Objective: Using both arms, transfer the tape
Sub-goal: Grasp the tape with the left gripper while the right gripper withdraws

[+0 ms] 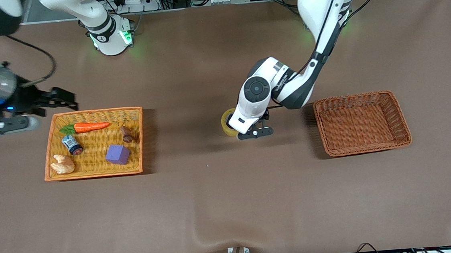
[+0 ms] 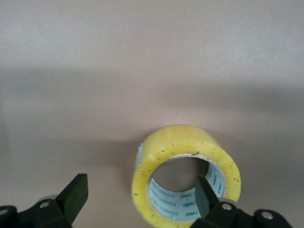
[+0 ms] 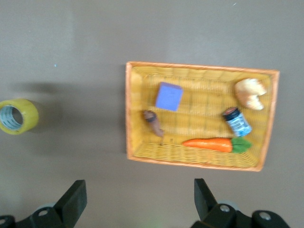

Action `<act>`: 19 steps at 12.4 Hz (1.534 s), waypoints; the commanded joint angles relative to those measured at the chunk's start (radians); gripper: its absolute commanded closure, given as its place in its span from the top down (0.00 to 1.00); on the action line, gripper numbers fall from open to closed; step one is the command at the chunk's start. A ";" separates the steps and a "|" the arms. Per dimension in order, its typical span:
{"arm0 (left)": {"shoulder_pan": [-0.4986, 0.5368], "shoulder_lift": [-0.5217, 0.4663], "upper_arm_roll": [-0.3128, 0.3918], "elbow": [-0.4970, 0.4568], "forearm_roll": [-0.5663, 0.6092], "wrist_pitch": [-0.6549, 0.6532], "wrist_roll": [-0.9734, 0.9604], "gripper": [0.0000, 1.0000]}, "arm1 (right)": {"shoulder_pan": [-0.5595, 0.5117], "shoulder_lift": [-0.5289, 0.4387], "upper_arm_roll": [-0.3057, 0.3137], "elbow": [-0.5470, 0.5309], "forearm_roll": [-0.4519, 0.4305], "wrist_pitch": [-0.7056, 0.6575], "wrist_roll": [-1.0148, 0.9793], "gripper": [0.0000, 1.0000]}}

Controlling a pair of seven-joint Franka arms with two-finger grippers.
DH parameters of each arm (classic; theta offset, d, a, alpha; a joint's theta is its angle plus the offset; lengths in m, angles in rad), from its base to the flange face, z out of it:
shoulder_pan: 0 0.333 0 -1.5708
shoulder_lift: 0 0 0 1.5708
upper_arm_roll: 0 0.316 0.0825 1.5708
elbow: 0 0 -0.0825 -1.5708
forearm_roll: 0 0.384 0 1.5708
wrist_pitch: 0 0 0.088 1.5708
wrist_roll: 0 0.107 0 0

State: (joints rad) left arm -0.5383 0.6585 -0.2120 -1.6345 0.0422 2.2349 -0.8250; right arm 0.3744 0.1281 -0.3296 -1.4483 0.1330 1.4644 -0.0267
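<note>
You have the tape (image 1: 228, 123) lying on the brown table (image 1: 223, 199) between the two baskets, nearer the empty brown wicker basket (image 1: 361, 123) at the left arm's end than the orange tray-basket (image 1: 94, 143) at the right arm's end. The roll rests on its flat side, so its grey-white core with green print opens upward, as your left wrist view shows (image 2: 185, 176). Your left gripper (image 1: 255, 132) is down at the roll, with the wrist covering most of it from the front camera; only a yellow edge shows beside the white wrist housing. In the left wrist view its fingers (image 2: 204, 195) stand spread wide: one dark fingertip sits in front of the core's opening, the other is well apart on bare table, and neither visibly presses the roll, so it holds nothing. Your right gripper (image 1: 59, 100) hangs above the table just off the orange tray-basket's edge that lies farther from the front camera, at the right arm's end, and the right arm is moving. Its fingers (image 3: 205, 197) are likewise spread apart and empty in the right wrist view, which looks down on the tray-basket (image 3: 199, 164) and the tape (image 3: 17, 116) off to one side. In the tray-basket lie a carrot (image 1: 88, 126), a small dark can (image 1: 72, 144), a purple cube (image 1: 117, 154), a brown piece (image 1: 126, 134) and a pale bread-like piece (image 1: 63, 164), all apart from one another.
</note>
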 commanded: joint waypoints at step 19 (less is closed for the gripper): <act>0.583 -0.597 0.000 -0.278 0.005 -0.385 0.737 0.00 | -0.304 -0.143 0.141 -0.124 -0.154 0.034 0.001 1.00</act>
State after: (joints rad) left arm -0.0823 0.1138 -0.1980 -1.8334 0.0847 1.8377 -0.2336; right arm 0.0886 -0.0190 -0.2072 -1.5813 -0.0144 1.4878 -0.0307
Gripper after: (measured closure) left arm 0.780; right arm 0.000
